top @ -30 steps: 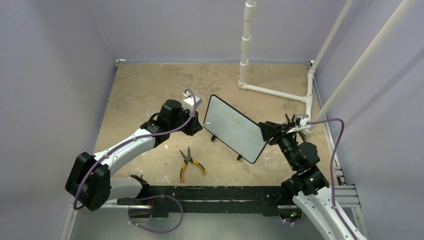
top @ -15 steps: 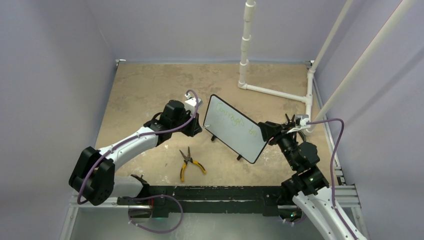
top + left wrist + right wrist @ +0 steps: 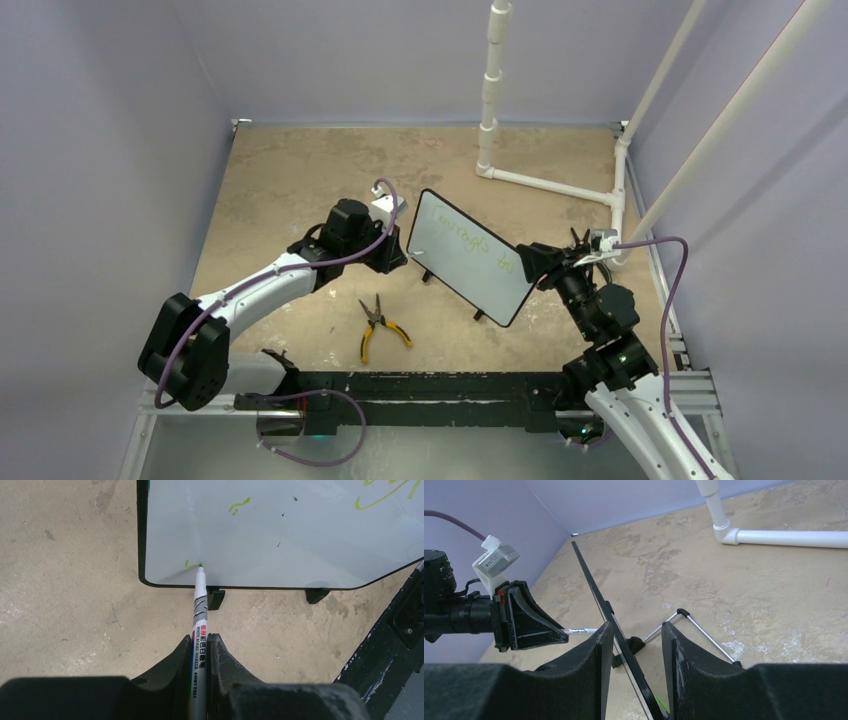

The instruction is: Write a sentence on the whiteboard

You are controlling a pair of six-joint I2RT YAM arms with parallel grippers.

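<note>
The whiteboard (image 3: 468, 257), a smooth white-grey panel with rounded corners and a thin black frame, stands on two small black feet between the two sets of jaws. The sentence (image 3: 462, 243) is thin, faint green scrawl. The left jaws are clamped on a slim white marker (image 3: 199, 615), its green tip touching the board's lower corner. The right jaws stand apart, straddling the board's far edge. A wire stand (image 3: 696, 627) props it behind. Yellow-handled pliers (image 3: 378, 327) lie near the left jaws on the mottled tan tabletop (image 3: 290, 180).
</note>
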